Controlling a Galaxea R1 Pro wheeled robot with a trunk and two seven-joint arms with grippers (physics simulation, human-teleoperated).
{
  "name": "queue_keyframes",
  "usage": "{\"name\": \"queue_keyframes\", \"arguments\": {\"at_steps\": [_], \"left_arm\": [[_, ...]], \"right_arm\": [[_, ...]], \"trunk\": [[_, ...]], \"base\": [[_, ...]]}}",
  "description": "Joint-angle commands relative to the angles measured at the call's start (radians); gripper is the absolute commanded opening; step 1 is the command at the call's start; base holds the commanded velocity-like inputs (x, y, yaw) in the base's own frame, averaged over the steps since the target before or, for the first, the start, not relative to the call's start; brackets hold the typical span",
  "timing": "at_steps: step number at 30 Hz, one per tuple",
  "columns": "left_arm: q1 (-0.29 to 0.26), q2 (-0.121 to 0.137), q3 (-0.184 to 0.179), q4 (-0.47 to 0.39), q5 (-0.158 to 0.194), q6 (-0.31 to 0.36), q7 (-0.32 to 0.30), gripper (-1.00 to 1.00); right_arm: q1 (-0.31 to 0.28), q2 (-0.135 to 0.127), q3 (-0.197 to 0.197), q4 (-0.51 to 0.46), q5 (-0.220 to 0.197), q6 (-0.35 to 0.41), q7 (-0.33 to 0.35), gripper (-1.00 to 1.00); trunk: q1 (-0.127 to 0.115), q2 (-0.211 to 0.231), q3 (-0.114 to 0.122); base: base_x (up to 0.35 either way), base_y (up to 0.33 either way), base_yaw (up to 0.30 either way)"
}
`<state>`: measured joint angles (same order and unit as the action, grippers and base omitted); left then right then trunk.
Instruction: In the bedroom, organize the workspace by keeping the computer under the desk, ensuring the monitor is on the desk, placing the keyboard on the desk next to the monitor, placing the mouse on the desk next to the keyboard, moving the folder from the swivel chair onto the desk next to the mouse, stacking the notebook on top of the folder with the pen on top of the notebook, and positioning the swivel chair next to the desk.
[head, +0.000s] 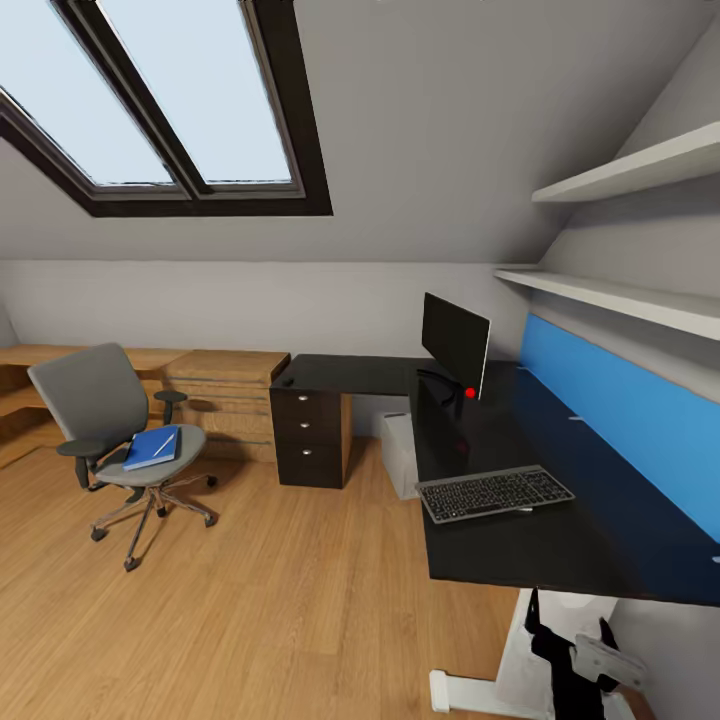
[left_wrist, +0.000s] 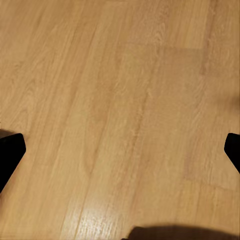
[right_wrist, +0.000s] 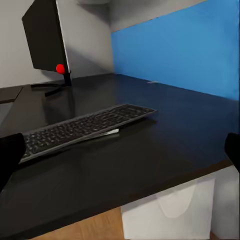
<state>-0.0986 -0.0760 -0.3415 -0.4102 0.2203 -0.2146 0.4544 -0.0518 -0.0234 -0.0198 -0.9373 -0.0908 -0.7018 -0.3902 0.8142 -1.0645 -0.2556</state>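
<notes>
Two big pieces of furniture set out the job for us: the desk (head: 560, 560) with its glossy black top along the blue wall panel (head: 620, 420), and the swivel chair (head: 110, 420) well apart from it on the wood floor (head: 280, 620). The monitor (head: 455, 340) stands at the desk's corner and the keyboard (head: 493, 494) lies on the top nearer to us, tilted a little as if propped on something flat beneath its edge. A pale box under the desk (head: 400, 455) is likely the computer. The blue folder (head: 152, 447) lies on the chair seat with a thin white pen (head: 165, 443) across it; we cannot make out the notebook or the mouse.

We judge the step in hand to be the keyboard. To do it well we should roll up to the desk squarely, slide a finger under the keyboard's edge and keep it level, since it may tip. The desk top right of the keyboard is bare, so there is room to set it down.

Our right gripper (right_wrist: 120, 150) faces the desk edge with its jaws wide and nothing between them. Our left gripper (left_wrist: 120, 150) points at bare floor, jaws likewise wide and holding nothing.

The room is an attic with a sloped grey ceiling, a dark-framed skylight (head: 150, 100), white shelves (head: 630, 175) above the panel and a black drawer unit (head: 308, 435).
</notes>
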Motion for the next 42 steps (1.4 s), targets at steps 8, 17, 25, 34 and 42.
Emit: {"name": "queue_keyframes", "arguments": {"at_steps": [8,17,25,34,42], "left_arm": [[-0.001,-0.001,-0.007,0.001,0.011,-0.006,0.006,1.0],[-0.001,-0.001,-0.007,0.004,0.009,-0.013,0.008,1.0],[-0.001,0.001,-0.007,0.008,0.008,-0.049,0.009,1.0],[-0.001,0.007,-0.006,0.008,0.008,-0.051,0.009,1.0],[-0.001,0.007,-0.007,0.006,0.008,-0.051,0.009,1.0]], "right_arm": [[-0.006,-0.003,-0.071,-0.38,-0.009,0.302,0.003,1.0],[-0.412,-0.016,-0.167,-0.318,-0.009,0.796,0.004,1.0],[-1.008,-0.112,-0.221,0.627,-0.011,0.878,0.022,1.0],[-1.072,-0.111,-0.216,0.745,0.007,0.855,0.074,1.0],[-1.076,-0.111,-0.197,0.751,0.018,0.86,0.08,1.0]], "trunk": [[-0.031,0.055,0.024],[-0.035,0.062,0.027],[-0.035,0.062,0.027],[-0.035,0.062,0.027],[-0.035,0.062,0.027]], "base": [[0.0,0.0,0.0],[0.0,0.0,0.0],[0.047,-0.006,0.0],[0.294,-0.068,0.0],[0.287,-0.176,0.0]]}}
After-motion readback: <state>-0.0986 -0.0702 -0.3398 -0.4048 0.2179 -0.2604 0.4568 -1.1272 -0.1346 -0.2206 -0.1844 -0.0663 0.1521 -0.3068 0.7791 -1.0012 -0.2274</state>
